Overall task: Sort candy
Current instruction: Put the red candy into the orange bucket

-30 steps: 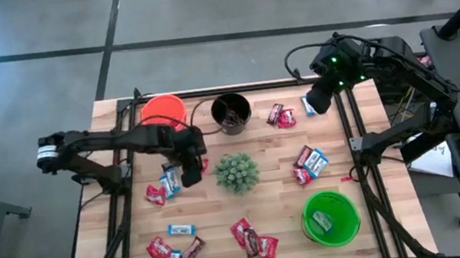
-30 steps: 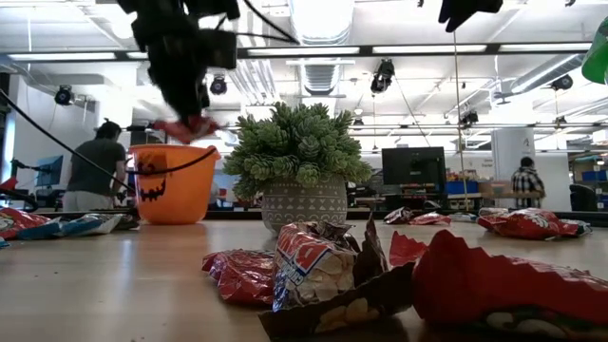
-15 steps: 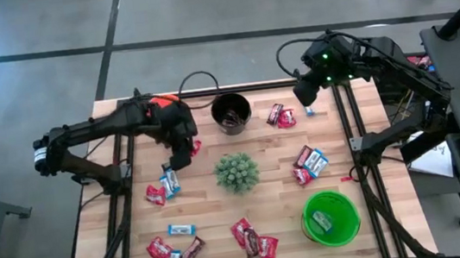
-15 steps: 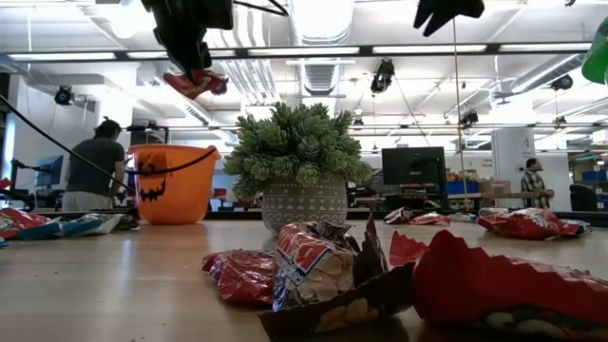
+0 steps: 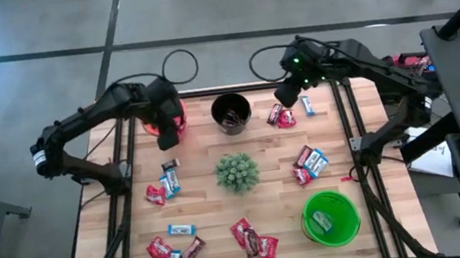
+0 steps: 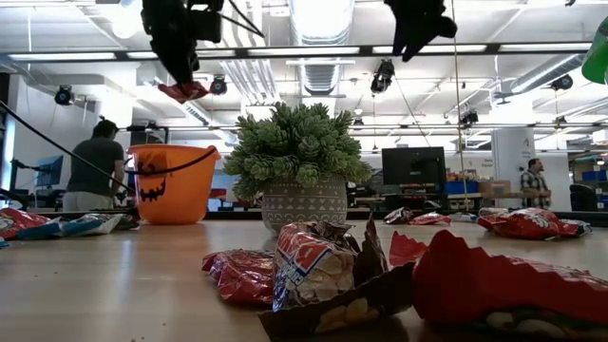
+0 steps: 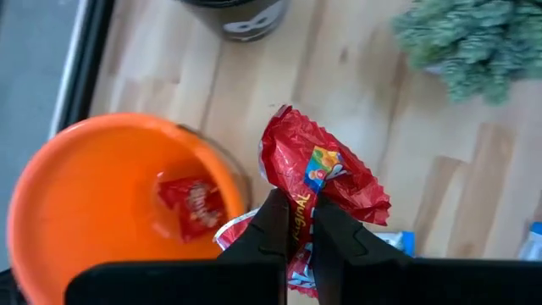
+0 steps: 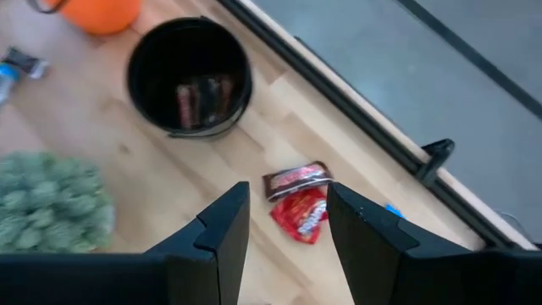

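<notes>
Overhead, a pale wooden table [image 5: 213, 209] with plank seams sits on a grey concrete floor [image 5: 34, 90] crossed by dark lines, and black rails run along the table's left and right sides. Red, blue-white and brown candy [image 5: 254, 241] lies scattered in small groups across the planks: some near the left rail, some along the near edge, some right of the plant [image 5: 236, 172] that stands mid-table. An orange bucket [image 7: 102, 191] stands at the far left corner with one red sweet inside, a black bucket [image 5: 231, 112] sits just beside it toward the middle, and a green bucket [image 5: 330, 216] stands at the near right.

The left gripper [image 7: 295, 222] hangs above the orange bucket's rim, fingers pinched tight on a red wrapper [image 7: 315, 174]. The right gripper [image 8: 286, 222] hovers over the far right part of the table with its fingers parted and nothing between them; a brown and a red sweet [image 8: 298, 199] lie on the wood below it.

Seen level across the table, the room behind is an open workshop with strip lights and ducts overhead, monitors on desks, a person [image 6: 95, 171] standing at the left and another person [image 6: 535, 185] far off at the right.
</notes>
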Available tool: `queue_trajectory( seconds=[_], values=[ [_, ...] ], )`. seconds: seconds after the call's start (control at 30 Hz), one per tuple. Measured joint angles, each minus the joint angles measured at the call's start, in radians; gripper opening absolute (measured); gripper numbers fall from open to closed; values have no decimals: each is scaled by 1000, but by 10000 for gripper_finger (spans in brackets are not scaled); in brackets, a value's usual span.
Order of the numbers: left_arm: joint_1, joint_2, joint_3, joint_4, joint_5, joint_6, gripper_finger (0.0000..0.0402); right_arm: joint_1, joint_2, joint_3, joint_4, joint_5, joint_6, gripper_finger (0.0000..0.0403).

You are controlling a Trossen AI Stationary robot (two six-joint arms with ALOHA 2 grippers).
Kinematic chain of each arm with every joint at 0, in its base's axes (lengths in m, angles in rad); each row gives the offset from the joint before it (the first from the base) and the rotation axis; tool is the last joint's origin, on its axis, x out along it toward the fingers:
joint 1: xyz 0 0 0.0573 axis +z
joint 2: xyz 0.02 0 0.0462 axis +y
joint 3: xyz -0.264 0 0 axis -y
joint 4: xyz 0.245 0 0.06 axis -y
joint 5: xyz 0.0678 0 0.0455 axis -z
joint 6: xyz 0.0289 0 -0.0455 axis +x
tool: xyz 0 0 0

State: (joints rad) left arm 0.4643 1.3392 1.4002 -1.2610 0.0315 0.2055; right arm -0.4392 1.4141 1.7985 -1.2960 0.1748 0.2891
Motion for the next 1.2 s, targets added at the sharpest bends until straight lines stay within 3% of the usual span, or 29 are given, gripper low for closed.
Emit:
queue_trajectory(
  seconds=[0.13, 0.57, 1.2],
  values=[
    [66, 0, 12, -1, 0, 30, 0, -33, 17, 0, 23, 42, -16, 150],
    [252, -1, 60, 3, 1, 20, 0, -235, 22, 0, 82, 37, -66, 137],
    [397, 0, 59, 37, 2, -26, 0, -463, 22, 0, 158, 27, -129, 130]
  ],
)
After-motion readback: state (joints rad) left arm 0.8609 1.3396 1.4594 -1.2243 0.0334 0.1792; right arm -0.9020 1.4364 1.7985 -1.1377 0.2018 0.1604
